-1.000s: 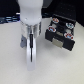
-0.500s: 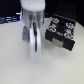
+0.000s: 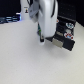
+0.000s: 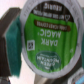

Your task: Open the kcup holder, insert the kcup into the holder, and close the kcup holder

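Note:
In the exterior view the white arm reaches down at the centre, and my gripper (image 3: 41, 39) hangs low over the table, just to the left of the kcup holder (image 3: 64, 36). The holder is a black boxy unit with pod slots on top. Its lower part seems pulled out towards the front, but blur hides the detail. In the wrist view the kcup (image 4: 46, 36) fills the frame: a round green lid printed "Dark Magic" with a silvery rim. My gripper (image 4: 44, 42) looks shut on it. A green finger pad shows at the left.
The pale table (image 3: 20, 60) spreads out in front and to the exterior view's left. Dark equipment (image 3: 10, 19) lines the far edge at the back left. A few pale-topped pods (image 3: 66, 34) sit in the holder's slots.
The arm has moved towards the exterior view's right, bringing the gripper close beside the kcup holder. The holder has not moved.

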